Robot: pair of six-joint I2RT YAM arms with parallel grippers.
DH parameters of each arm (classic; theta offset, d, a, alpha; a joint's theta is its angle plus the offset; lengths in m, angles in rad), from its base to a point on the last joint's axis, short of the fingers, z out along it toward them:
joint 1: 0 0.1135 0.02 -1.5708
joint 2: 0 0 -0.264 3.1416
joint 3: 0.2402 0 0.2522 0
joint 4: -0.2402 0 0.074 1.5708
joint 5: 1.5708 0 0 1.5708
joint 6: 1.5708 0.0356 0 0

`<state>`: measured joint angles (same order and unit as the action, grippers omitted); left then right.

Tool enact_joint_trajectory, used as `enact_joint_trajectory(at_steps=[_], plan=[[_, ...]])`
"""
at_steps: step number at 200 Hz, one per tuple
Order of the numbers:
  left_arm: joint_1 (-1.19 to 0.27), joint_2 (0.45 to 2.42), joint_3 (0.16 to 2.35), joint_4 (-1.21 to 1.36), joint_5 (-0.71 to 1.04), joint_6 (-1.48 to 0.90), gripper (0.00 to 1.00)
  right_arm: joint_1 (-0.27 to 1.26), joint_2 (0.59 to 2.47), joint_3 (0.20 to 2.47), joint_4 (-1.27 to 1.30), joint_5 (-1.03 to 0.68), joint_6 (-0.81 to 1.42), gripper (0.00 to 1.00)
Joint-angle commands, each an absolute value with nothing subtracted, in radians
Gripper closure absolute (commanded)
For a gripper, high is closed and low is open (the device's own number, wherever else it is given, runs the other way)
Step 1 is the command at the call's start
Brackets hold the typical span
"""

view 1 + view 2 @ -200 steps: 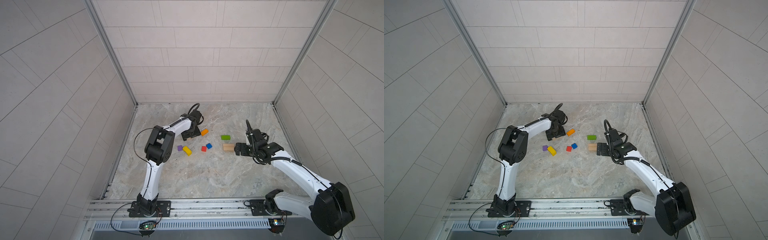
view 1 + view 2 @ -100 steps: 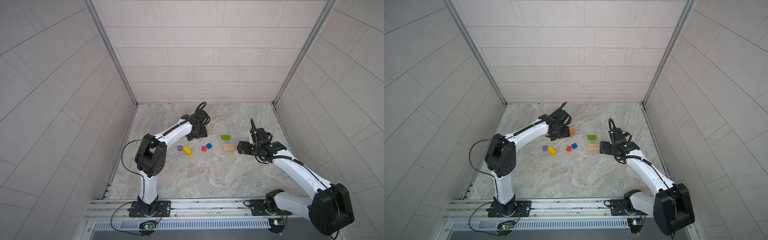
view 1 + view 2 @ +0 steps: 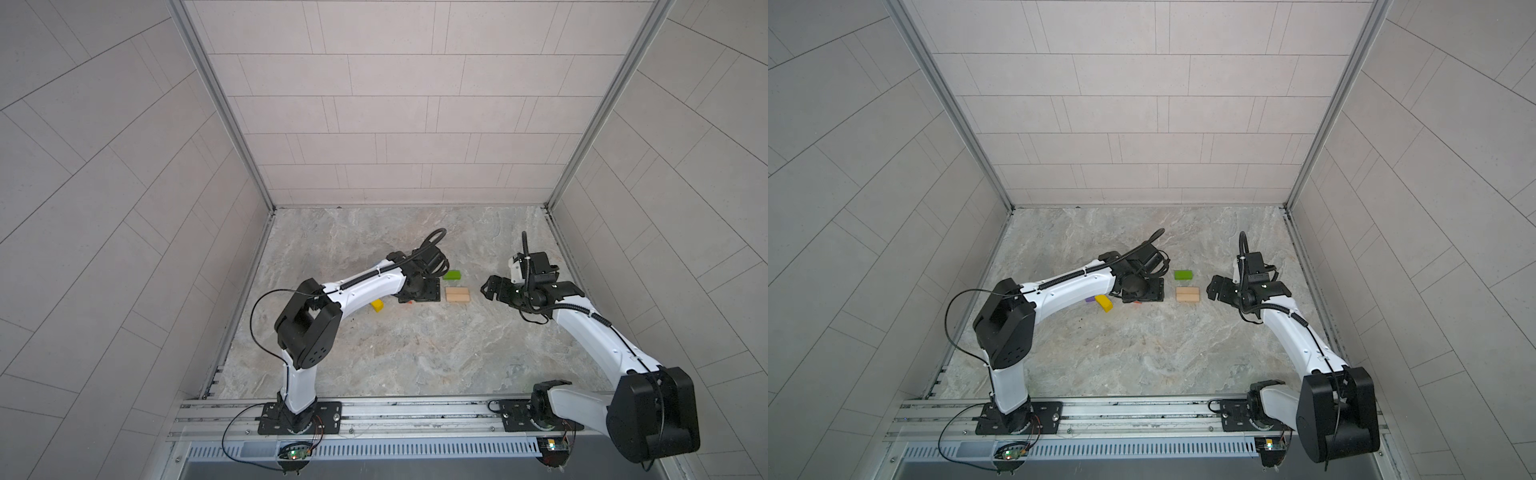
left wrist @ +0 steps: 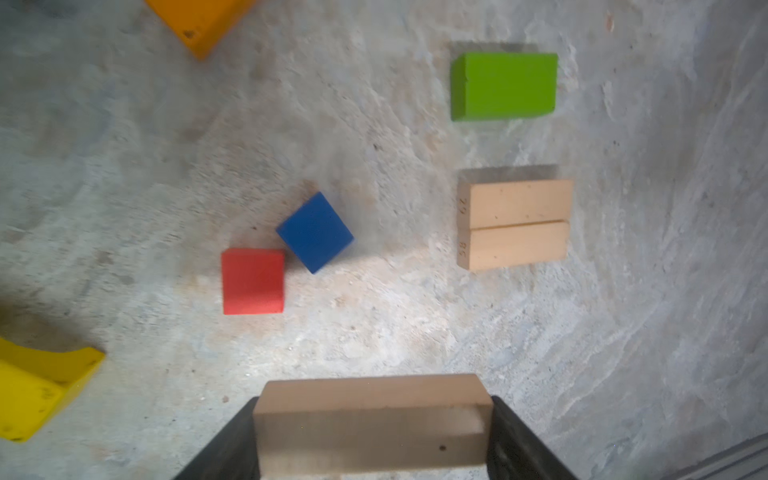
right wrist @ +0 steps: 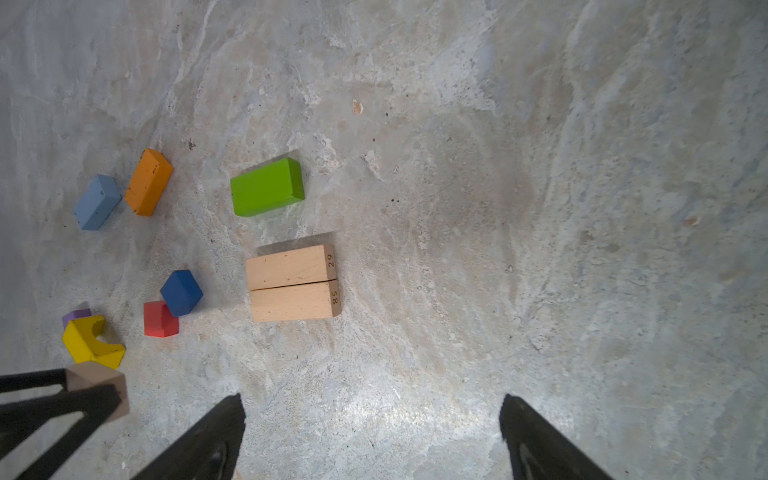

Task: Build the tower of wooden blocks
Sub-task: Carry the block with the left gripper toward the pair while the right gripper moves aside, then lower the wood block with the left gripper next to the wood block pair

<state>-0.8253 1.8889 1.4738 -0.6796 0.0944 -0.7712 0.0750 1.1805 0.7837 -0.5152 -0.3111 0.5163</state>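
Because the plain tan wooden bar (image 4: 370, 432) is a small, rigid and probably light block with smooth flat faces, it should tolerate a firm pinch. It is best taken on two opposite parallel faces, since a skewed hold would likely let it twist. The left fingers (image 4: 232, 449) clamp it by its two short ends, standing fairly far apart to span its length. They hold it apparently clear of the stone-patterned bench (image 3: 395, 353), just left of the two matching tan wooden bars (image 3: 457, 295). Those two lie touching side by side near the bench's middle, slightly toward its right edge. The right fingers (image 5: 216, 444) are spread wide and hold nothing, hovering just right of that pair.

Loose blocks:
- The green wooden brick (image 3: 1183, 274) lies just behind the pair, toward the rear edge.
- The blue wooden cube (image 4: 314, 232) and red wooden cube (image 4: 252, 281) meet, or nearly meet, at a corner under the left wrist.
- The yellow arched wooden block (image 5: 89, 343), purple wooden cube (image 5: 75, 315), orange wooden brick (image 5: 148, 182) and light-blue wooden brick (image 5: 97, 202) lie farther toward the left edge.

No tower stands yet.
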Motion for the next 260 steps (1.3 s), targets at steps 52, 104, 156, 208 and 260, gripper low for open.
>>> enact_joint_trajectory(at_steps=[52, 104, 156, 208, 260], plan=[[-0.926, 1.971, 1.504, -0.603, 0.099, -0.813, 0.41, 0.024, 1.145, 0.762, -0.505, -0.352, 0.543, 0.03], [-0.977, 2.051, 1.573, -0.588, 0.077, -0.833, 0.41, -0.028, 1.085, 0.719, -0.506, -0.354, 0.55, 0.03], [-1.009, 2.145, 1.665, -0.587, 0.052, -0.845, 0.41, -0.052, 1.054, 0.706, -0.519, -0.365, 0.549, 0.03], [-1.009, 2.209, 1.728, -0.601, 0.011, -0.832, 0.4, -0.07, 1.04, 0.701, -0.538, -0.378, 0.537, 0.03], [-1.009, 2.253, 1.768, -0.617, -0.016, -0.821, 0.4, -0.078, 1.039, 0.704, -0.549, -0.388, 0.52, 0.03]])
